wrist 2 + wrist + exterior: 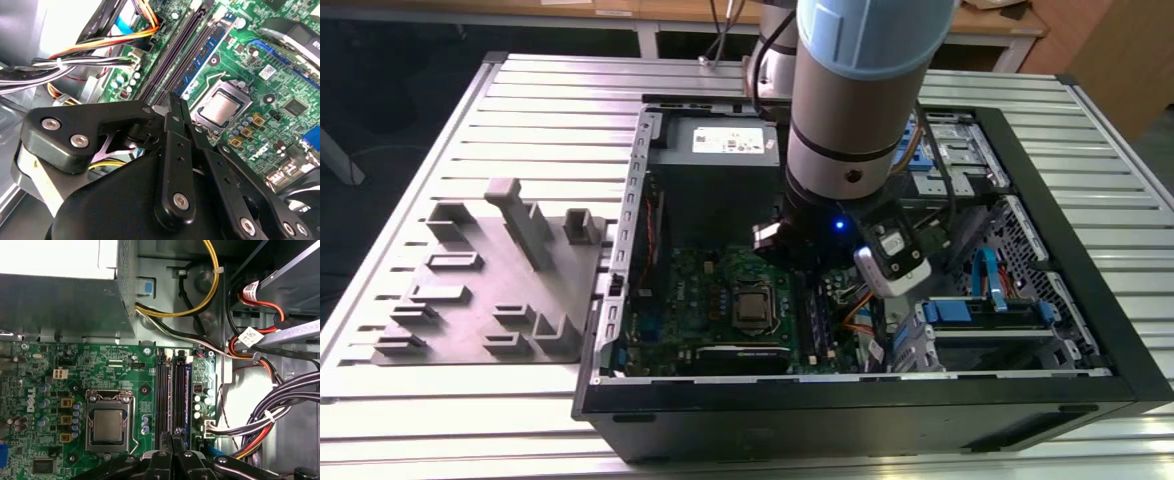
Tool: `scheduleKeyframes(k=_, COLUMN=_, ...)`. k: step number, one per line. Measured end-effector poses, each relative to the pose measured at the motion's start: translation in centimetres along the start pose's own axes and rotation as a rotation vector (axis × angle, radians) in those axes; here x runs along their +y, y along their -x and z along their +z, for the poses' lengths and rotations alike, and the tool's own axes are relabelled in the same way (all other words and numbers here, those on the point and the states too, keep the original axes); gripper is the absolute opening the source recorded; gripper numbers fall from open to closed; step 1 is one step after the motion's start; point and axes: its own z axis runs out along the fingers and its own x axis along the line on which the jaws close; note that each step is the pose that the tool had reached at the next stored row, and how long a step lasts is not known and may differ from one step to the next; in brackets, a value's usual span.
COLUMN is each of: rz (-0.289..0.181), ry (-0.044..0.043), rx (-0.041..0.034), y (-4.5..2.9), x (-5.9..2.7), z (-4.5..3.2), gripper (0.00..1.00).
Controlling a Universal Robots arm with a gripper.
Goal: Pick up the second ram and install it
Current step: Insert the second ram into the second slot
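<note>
Closed claw [176, 99], with nothing discernibly held, is poised over the memory slots [163, 390]; the second ram [210, 49], judged the blue-labelled stick, is stood just beside its tips and should be pressed squarely until latched

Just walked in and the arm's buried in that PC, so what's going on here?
One robot arm reaches down into the open computer case. Its end effector, shut, hangs just above the dark memory slots beside the processor socket. Whether it pinches the second ram, I cannot tell. The grey tray lies on the table on the exterior view's left of the case.
</note>
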Motion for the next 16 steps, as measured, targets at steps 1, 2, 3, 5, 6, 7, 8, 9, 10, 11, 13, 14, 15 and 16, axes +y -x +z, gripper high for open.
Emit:
scheduleKeyframes(k=1, rz=0.0, ry=0.0017, rx=-0.0001, y=0.0, x=0.0, z=0.0, gripper=0.09)
scheduleKeyframes(k=2, rz=0.0, ry=0.0019, rx=-0.0001, y=0.0, x=0.01, z=0.01, gripper=0.09)
scheduleKeyframes(k=3, rz=0.0, ry=0.0021, rx=-0.0001, y=0.0, x=0.01, z=0.01, gripper=0.09)
scheduleKeyframes(k=5, rz=0.0, ry=0.0023, rx=-0.0001, y=0.0, x=0.0, z=0.03, gripper=0.09)
scheduleKeyframes(k=6, rz=0.0, ry=0.0026, rx=-0.0003, y=-0.01, x=-0.01, z=0.1, gripper=0.09)
scheduleKeyframes(k=7, rz=0.0, ry=0.0023, rx=-0.0001, y=-0.01, x=-0.01, z=0.18, gripper=0.09)
scheduleKeyframes(k=8, rz=0.0, ry=0.0021, rx=0.0, y=-0.02, x=-0.02, z=0.26, gripper=0.09)
scheduleKeyframes(k=9, rz=0.0, ry=0.0022, rx=-0.0001, y=-0.02, x=-0.02, z=0.36, gripper=0.09)
scheduleKeyframes(k=10, rz=0.0, ry=0.0021, rx=-0.0001, y=-0.03, x=-0.03, z=0.44, gripper=0.09)
scheduleKeyframes(k=11, rz=0.0, ry=0.0021, rx=0.0, y=-0.03, x=-0.03, z=0.5, gripper=0.09)
scheduleKeyframes(k=13, rz=0.0, ry=0.0019, rx=0.0001, y=-0.02, x=-0.04, z=0.58, gripper=0.09)
scheduleKeyframes(k=14, rz=0.0, ry=0.0019, rx=0.0, y=-0.02, x=-0.04, z=0.6, gripper=0.09)
scheduleKeyframes(k=15, rz=0.0, ry=0.002, rx=0.0, y=-0.02, x=-0.04, z=0.62, gripper=0.09)
scheduleKeyframes(k=16, rz=0.0, ry=0.0022, rx=-0.0001, y=-0.02, x=-0.04, z=0.64, gripper=0.09)
